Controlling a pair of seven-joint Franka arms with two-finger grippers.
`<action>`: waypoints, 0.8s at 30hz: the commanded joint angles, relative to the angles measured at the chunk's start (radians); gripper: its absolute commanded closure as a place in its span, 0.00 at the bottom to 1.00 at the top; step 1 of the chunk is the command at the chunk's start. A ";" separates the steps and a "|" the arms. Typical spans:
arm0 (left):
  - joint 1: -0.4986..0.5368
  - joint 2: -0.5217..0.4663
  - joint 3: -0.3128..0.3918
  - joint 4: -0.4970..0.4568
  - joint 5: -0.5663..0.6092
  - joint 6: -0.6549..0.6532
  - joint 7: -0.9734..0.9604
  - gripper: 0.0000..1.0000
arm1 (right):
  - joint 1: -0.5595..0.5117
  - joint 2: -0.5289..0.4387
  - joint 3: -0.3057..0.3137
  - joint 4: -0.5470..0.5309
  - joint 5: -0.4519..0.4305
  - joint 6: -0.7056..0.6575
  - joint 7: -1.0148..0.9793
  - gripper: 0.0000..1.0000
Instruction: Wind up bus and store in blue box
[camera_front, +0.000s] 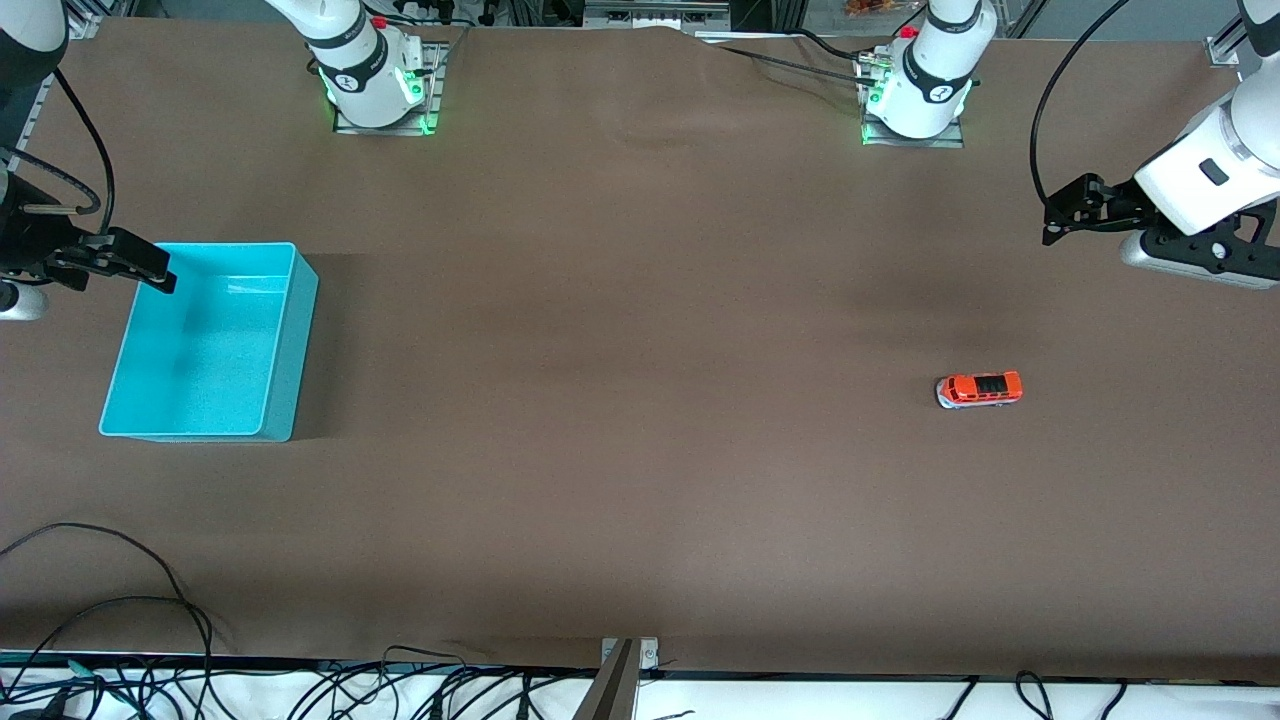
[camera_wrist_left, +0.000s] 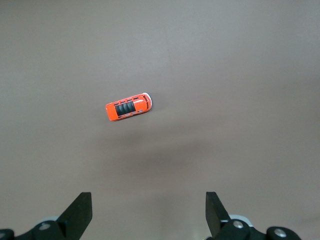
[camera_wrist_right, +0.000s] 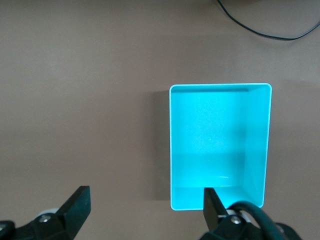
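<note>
The small orange-red bus stands on its wheels on the brown table toward the left arm's end. It also shows in the left wrist view, with nothing touching it. My left gripper hangs open and empty in the air over the table near that end; its open fingers frame bare table. The turquoise blue box stands empty at the right arm's end, and the right wrist view shows its inside. My right gripper hangs open and empty over the box's edge.
The two arm bases stand along the table's edge farthest from the front camera. Black cables lie at the nearest edge toward the right arm's end. One cable shows in the right wrist view.
</note>
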 joint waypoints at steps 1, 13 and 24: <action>0.008 0.002 -0.004 0.017 0.004 -0.013 0.001 0.00 | 0.002 -0.002 -0.001 0.014 0.015 -0.012 0.018 0.00; 0.008 0.002 -0.004 0.017 0.004 -0.015 -0.001 0.00 | 0.002 -0.001 -0.001 0.014 0.013 -0.009 0.006 0.00; 0.008 0.002 -0.002 0.017 0.004 -0.015 0.001 0.00 | 0.000 -0.001 -0.002 0.014 0.013 -0.009 0.006 0.00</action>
